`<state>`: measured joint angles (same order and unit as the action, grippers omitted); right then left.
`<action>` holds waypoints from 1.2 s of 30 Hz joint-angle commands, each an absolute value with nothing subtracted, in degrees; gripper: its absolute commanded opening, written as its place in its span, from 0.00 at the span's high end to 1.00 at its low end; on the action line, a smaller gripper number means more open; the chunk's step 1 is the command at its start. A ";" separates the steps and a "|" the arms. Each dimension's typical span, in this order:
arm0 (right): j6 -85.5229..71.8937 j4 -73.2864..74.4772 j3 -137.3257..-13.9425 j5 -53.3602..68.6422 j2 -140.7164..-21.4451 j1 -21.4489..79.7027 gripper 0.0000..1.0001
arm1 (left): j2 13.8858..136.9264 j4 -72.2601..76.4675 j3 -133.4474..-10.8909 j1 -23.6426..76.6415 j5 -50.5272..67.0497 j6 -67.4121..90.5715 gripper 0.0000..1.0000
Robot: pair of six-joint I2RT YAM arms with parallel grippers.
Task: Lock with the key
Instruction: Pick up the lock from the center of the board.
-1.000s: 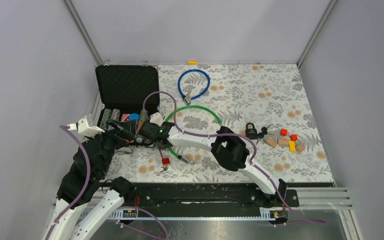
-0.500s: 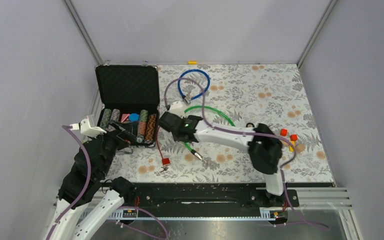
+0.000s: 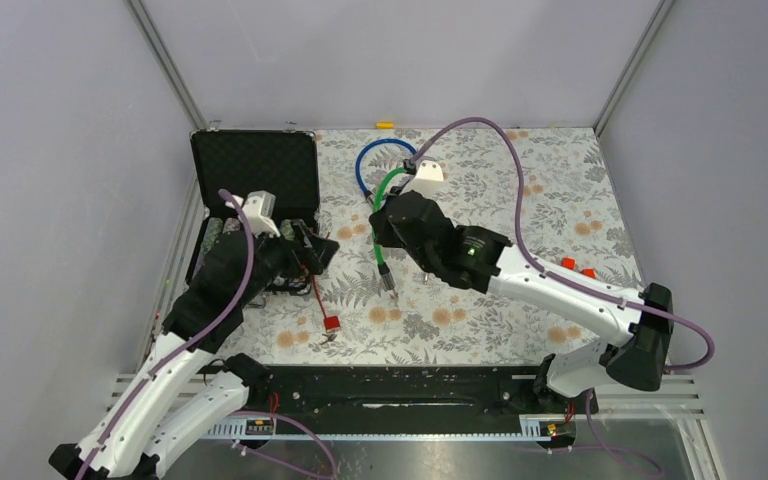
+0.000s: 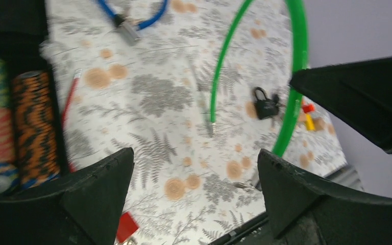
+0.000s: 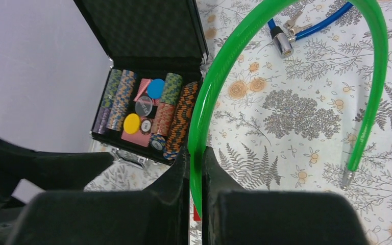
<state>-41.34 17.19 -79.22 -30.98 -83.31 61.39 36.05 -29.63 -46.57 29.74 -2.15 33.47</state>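
My right gripper (image 3: 381, 228) (image 5: 196, 153) is shut on a green cable lock (image 3: 378, 205) (image 5: 377, 66) and holds it above the table, so its loop arches up. The cable's metal tip (image 3: 392, 293) (image 5: 345, 179) hangs down near the cloth. The key with a red tag (image 3: 331, 324) (image 4: 125, 227) lies on the flowered cloth near the front, below and left of the cable. My left gripper (image 3: 320, 250) (image 4: 195, 155) hovers open and holds nothing, by the case's right corner, above the key. A small black padlock (image 4: 265, 104) rests on the cloth to the right.
An open black case (image 3: 250, 170) (image 5: 148, 30) of poker chips stands at the back left. A blue cable lock (image 3: 362, 182) (image 5: 316, 25) lies coiled behind the green one. Small coloured blocks (image 3: 567, 264) (image 4: 309, 115) sit at the right.
The right arm has swung from the case side toward the table's middle and risen, closing on the green cable and lifting it. The left arm has moved forward and right, its jaws still wide.
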 commanded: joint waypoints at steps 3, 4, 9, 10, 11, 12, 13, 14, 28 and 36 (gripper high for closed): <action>-46.03 10.23 -77.07 -34.52 -76.35 60.73 1.00 | 39.82 -4.65 -42.89 29.97 16.98 30.93 0.10; -46.16 10.27 -76.94 -34.35 -75.46 60.74 1.00 | 40.91 -2.67 -42.66 30.01 19.35 30.59 0.10; -46.96 10.84 -76.90 -33.48 -73.54 60.73 1.00 | 47.16 -0.73 -45.36 31.75 27.27 26.17 0.13; -47.40 10.85 -76.83 -33.14 -73.30 60.73 1.00 | 48.09 -0.56 -45.77 32.47 27.29 24.94 0.13; -47.91 10.88 -76.82 -32.72 -73.22 60.73 1.00 | 48.90 -0.49 -46.17 33.53 26.78 23.89 0.14; -48.40 10.87 -76.86 -32.35 -73.16 60.73 1.00 | 49.70 -0.42 -46.55 34.44 26.10 22.96 0.15; -49.06 11.05 -76.85 -32.00 -73.11 60.73 1.00 | 50.61 -0.50 -46.85 35.21 25.20 22.17 0.16; -49.61 11.02 -76.82 -31.73 -72.98 60.73 1.00 | 51.07 -0.51 -47.07 35.86 23.94 21.58 0.18; -52.97 10.39 -75.48 -32.23 -72.18 60.73 1.00 | 53.10 4.51 -46.67 38.85 15.75 24.14 0.36; -53.05 10.14 -75.81 -33.64 -72.10 60.73 1.00 | 54.71 3.52 -46.45 40.40 15.52 23.84 0.41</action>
<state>-51.92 14.74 -75.07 -30.59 -74.81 60.95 54.37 1.04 -44.53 39.72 17.06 24.23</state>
